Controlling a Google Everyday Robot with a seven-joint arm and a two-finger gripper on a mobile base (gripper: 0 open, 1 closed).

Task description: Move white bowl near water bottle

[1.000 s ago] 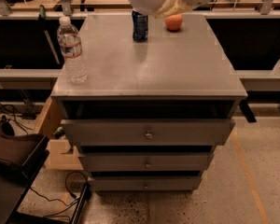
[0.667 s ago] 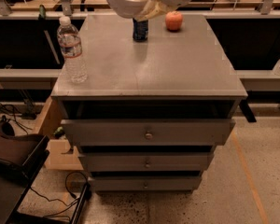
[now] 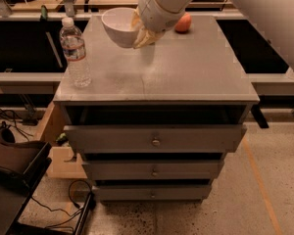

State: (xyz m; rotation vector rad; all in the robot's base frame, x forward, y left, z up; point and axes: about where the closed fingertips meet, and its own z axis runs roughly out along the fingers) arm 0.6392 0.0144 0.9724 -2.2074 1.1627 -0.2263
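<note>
The water bottle [image 3: 74, 53] stands at the desk's [image 3: 186, 67] front-left corner. Farther back, left of centre, the gripper [image 3: 139, 37] pinches the rim of the white bowl [image 3: 116, 23], seemingly off the surface. Closing the remaining gap and setting it down look undone.

Gripper [image 3: 141, 35] holds white bowl [image 3: 116, 25] over cabinet [image 3: 196, 67]; water bottle [image 3: 75, 53] front-L.
</note>
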